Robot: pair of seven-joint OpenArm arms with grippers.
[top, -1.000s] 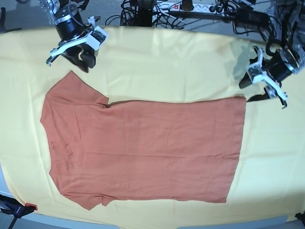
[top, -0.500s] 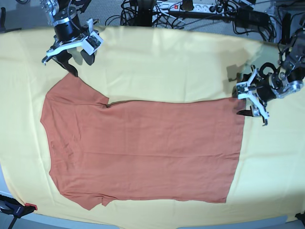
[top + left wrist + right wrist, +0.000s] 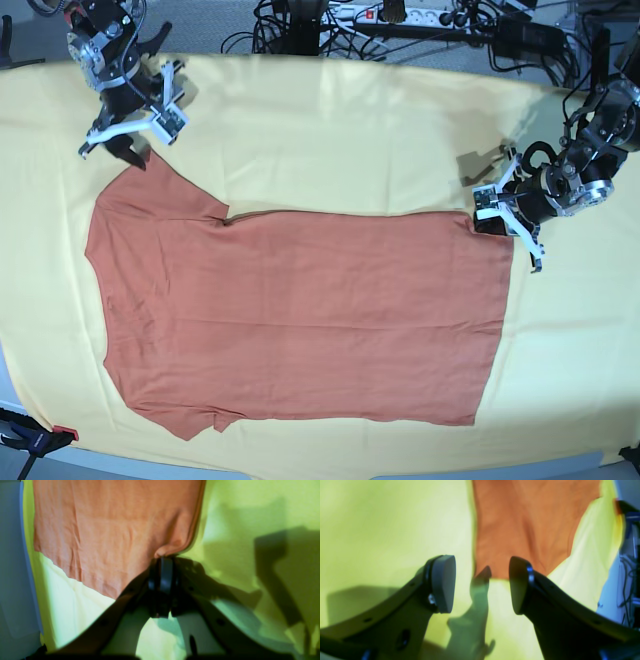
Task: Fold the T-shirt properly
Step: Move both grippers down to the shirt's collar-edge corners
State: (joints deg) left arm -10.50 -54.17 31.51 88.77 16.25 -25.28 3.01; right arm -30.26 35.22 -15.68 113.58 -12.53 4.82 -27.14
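Observation:
The rust-orange T-shirt lies flat on the yellow cloth, with its sleeves at the left and its hem at the right. My left gripper is at the hem's far right corner. In the left wrist view the left gripper has its jaws together, and the T-shirt puckers into them at that corner. My right gripper is open just behind the far sleeve's tip. In the right wrist view the right gripper has its fingers apart on either side of the corner of the sleeve, above the cloth.
The large pale yellow cloth covers the whole table. Cables and a power strip lie beyond the far edge. A red clamp sits at the near left corner.
My left gripper has moved left onto the hem corner and shut on it, puckering the cloth. My right gripper has moved left and sits over the far sleeve's tip.

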